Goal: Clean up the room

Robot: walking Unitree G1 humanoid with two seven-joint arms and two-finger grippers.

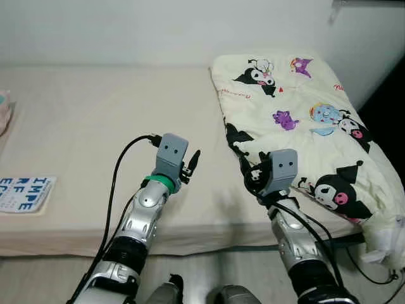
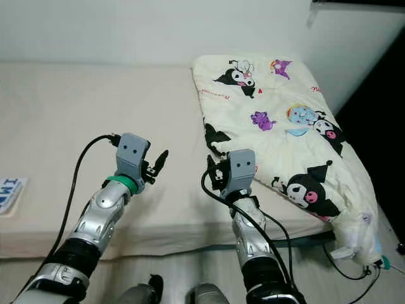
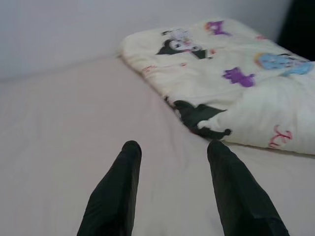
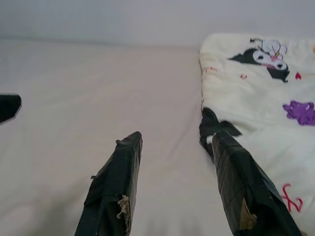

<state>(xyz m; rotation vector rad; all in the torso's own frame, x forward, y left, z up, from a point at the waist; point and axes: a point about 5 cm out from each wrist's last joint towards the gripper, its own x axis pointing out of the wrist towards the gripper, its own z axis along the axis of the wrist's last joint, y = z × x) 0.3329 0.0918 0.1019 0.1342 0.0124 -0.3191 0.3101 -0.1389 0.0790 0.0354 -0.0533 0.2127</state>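
Bed (image 1: pixel 95 126) spans the frame. Folded cartoon-print comforter (image 1: pixel 297 120) occupies the right half, long axis running top to bottom. Right gripper (image 4: pixel 172 142), fingers spread, empty, sits beside its near edge; left gripper (image 3: pixel 172 147), likewise spread and empty, lies farther left.

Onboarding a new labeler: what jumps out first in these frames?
The folded cartoon-print quilt on the right side of the bed, against the wall. Next, both arms raised over the mattress: the left hand open above bare sheet, the right hand open at the quilt's near edge. A small printed card lies at the bed's left edge.
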